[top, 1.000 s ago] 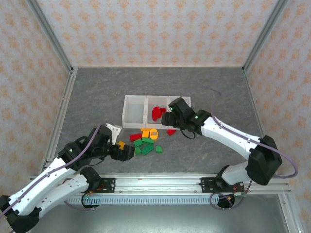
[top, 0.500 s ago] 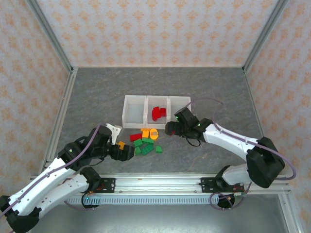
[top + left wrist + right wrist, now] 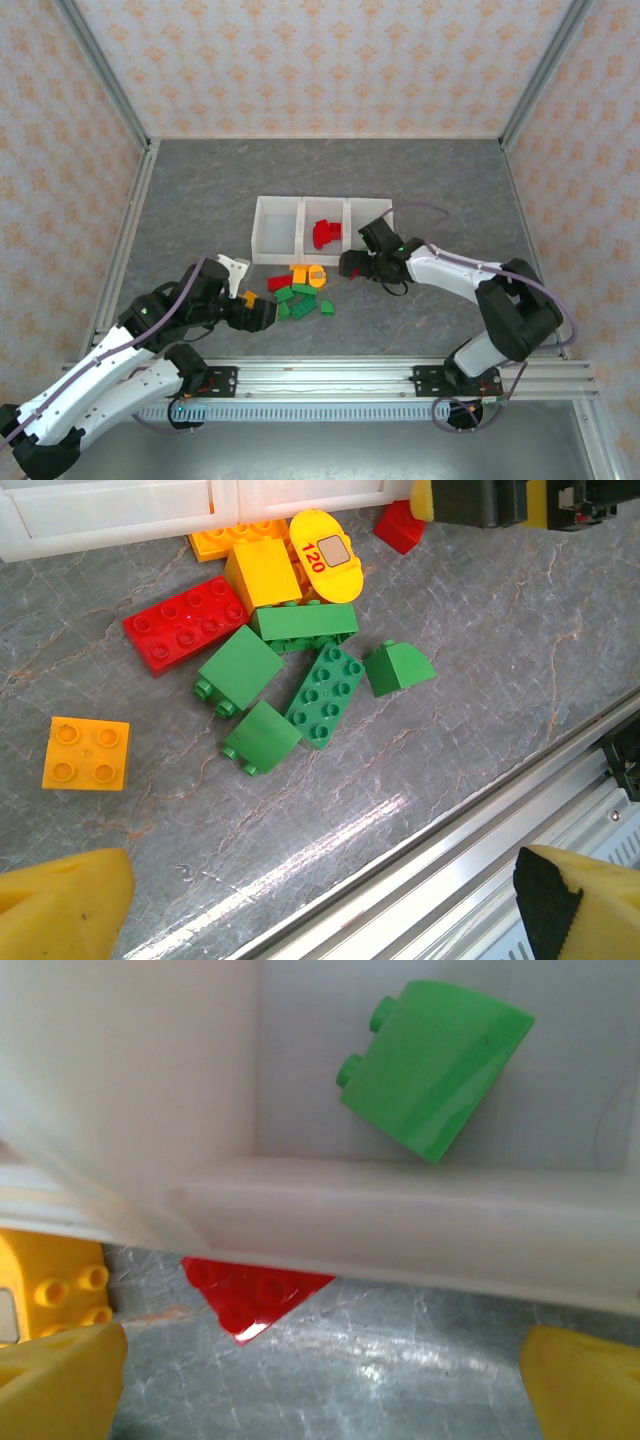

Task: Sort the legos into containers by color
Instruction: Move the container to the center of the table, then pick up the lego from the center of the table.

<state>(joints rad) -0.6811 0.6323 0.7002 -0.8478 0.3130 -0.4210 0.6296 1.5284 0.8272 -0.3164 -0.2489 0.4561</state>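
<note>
The containers (image 3: 277,257) are three joined white bins. Two or three red legos (image 3: 322,233) lie in the middle one. In the right wrist view a green lego (image 3: 435,1065) lies inside a bin behind its white wall (image 3: 400,1210). A red lego (image 3: 250,1295) shows on the table just below that wall. My right gripper (image 3: 348,265) is open and empty in front of the right bin. Loose legos lie in a pile: a red one (image 3: 185,623), several green ones (image 3: 325,692) and yellow ones (image 3: 262,575). My left gripper (image 3: 264,314) is open and empty just left of the pile.
An orange-yellow square brick (image 3: 87,753) lies apart at the pile's left. A yellow oval piece marked 120 (image 3: 325,555) rests against the bins. The aluminium rail (image 3: 330,375) runs along the table's near edge. Framed walls close in the table.
My right gripper has drawn back from over the right bin and come down in front of it, its jaws opening wider. The left arm has stayed put.
</note>
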